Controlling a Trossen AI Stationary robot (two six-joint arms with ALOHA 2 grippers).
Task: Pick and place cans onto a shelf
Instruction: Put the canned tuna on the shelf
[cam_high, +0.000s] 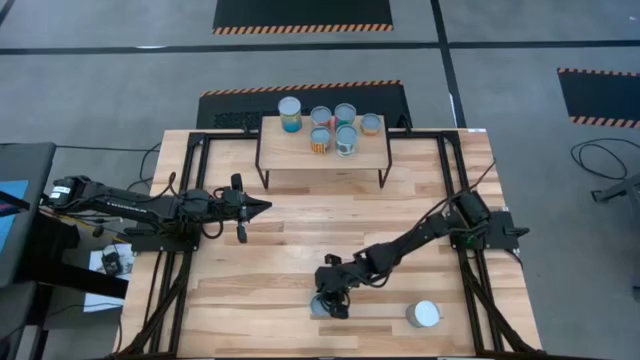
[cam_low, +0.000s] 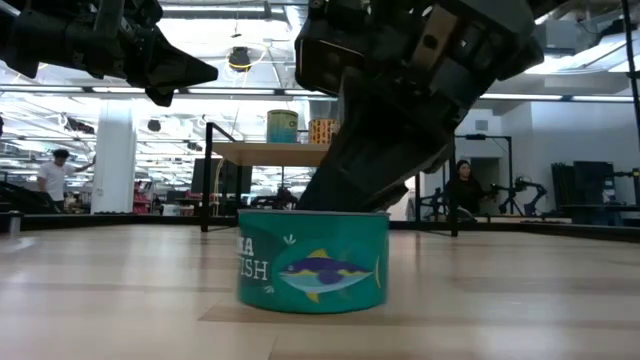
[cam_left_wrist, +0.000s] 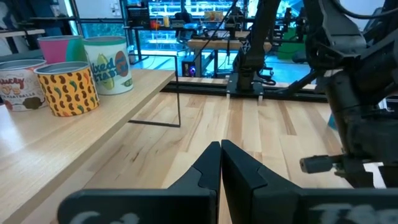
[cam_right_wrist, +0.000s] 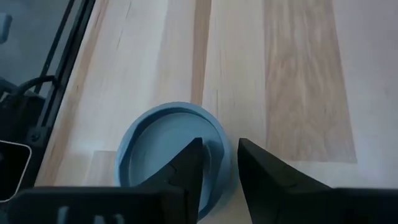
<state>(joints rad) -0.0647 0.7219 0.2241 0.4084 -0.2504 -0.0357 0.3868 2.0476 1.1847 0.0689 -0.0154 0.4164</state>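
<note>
A low teal can with a fish label (cam_low: 313, 270) stands upright on the tabletop near the table's near edge; its blue-grey top (cam_right_wrist: 158, 149) shows in the right wrist view. My right gripper (cam_right_wrist: 219, 163) slants down onto it, open, astride the rim's edge. A second can (cam_high: 423, 314) stands to its right. Several cans (cam_high: 330, 128) stand on the shelf (cam_high: 300, 155) at the far side. My left gripper (cam_high: 266, 207) hovers shut, level, left of centre, touching nothing. My right gripper comes at the teal can slanting down from above. One finger (cam_right_wrist: 189, 163) stands over the can's sunken top and the other (cam_right_wrist: 261, 169) outside its wall, with the rim (cam_right_wrist: 219, 144) between them. Whether either finger touches the can I cannot tell.
The shelf's thin black legs (cam_left_wrist: 179, 99) stand on the plank top at the far side. Black frame rails (cam_high: 170, 280) run along the table's left and right edges. Bare planks lie between the shelf and the near cans. People stand in the room behind.
</note>
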